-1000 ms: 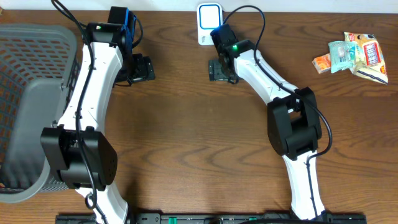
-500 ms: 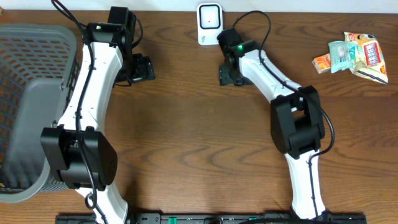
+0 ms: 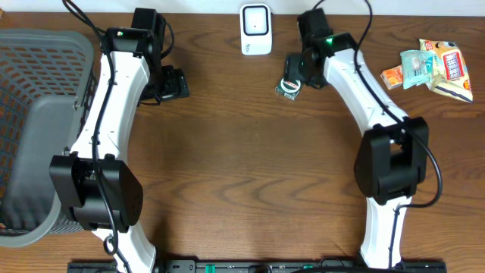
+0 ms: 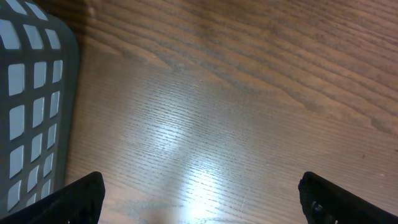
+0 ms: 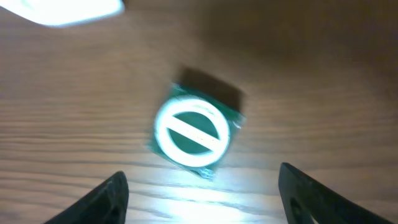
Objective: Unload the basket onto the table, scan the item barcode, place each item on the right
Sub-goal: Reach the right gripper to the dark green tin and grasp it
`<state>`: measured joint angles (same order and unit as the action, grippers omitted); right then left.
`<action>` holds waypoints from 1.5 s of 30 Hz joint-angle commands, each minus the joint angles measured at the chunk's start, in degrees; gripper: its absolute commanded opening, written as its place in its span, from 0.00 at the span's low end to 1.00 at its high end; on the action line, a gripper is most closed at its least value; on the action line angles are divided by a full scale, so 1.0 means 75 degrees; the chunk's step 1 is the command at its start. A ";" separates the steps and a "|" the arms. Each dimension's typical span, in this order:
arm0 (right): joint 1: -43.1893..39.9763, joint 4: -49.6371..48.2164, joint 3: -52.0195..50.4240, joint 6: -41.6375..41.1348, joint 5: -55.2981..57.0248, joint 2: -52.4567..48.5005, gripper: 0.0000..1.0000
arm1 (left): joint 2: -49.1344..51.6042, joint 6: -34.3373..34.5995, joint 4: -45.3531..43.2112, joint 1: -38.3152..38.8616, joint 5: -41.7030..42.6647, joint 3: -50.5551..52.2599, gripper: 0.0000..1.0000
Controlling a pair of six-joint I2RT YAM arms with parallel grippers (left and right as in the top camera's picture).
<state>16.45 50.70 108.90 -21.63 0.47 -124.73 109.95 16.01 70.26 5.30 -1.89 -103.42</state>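
The item (image 5: pixel 194 134) is a small green pack with a white ring on its top face. It lies flat on the wooden table (image 3: pixel 242 167), just below and right of the white scanner (image 3: pixel 256 29). In the overhead view the item (image 3: pixel 290 86) sits at the tip of my right gripper (image 3: pixel 297 73). In the right wrist view my right gripper (image 5: pixel 211 202) is open, the item lying just beyond the fingers (image 5: pixel 109 199) and untouched. No barcode shows. My left gripper (image 3: pixel 173 83) is open and empty over bare wood, its jaws wide apart in the left wrist view (image 4: pixel 202 205).
A grey plastic basket (image 3: pixel 34 129) fills the left side, and its wall (image 4: pixel 31 93) stands close to the left gripper. Several snack packets (image 3: pixel 432 67) lie at the back right. The scanner's corner (image 5: pixel 68 9) shows at the top left of the right wrist view.
My right arm has swung to the right, away from the front of the scanner. The green item now shows on the table beside its fingers. The left arm has not moved.
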 commanded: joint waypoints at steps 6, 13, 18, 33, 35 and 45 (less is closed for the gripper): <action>0.0140 -0.1131 -0.0026 0.0839 -0.0670 -0.0020 0.92 | -0.0015 -0.0125 0.0026 -0.0020 -0.0099 0.0076 0.98; 0.0125 -0.1323 -0.0047 0.3631 -0.0385 -0.0347 0.99 | -0.0015 -0.0125 0.0026 -0.0020 -0.0099 0.0076 0.98; 0.0023 -0.1556 -0.0047 0.4497 -0.0376 -0.0772 0.99 | -0.0015 -0.0125 0.0023 -0.0020 -0.0099 0.0076 0.98; 0.0017 -0.1110 -0.0079 0.6000 -0.0755 -0.1346 0.98 | -0.0015 -0.0125 0.0026 -0.0020 -0.0099 0.0076 0.98; 0.0017 -0.0962 -0.0079 0.5971 -0.0912 -0.1346 0.99 | -0.0015 -0.0125 0.0026 -0.0020 -0.0096 0.0076 0.98; 0.0111 0.0012 -0.0073 0.4345 -0.1594 -0.1241 0.90 | -0.0015 -0.0125 0.0026 -0.0020 -0.0099 0.0076 0.98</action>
<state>16.95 49.91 108.55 16.97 -9.69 -134.43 109.95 16.01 70.26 5.30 -1.89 -103.42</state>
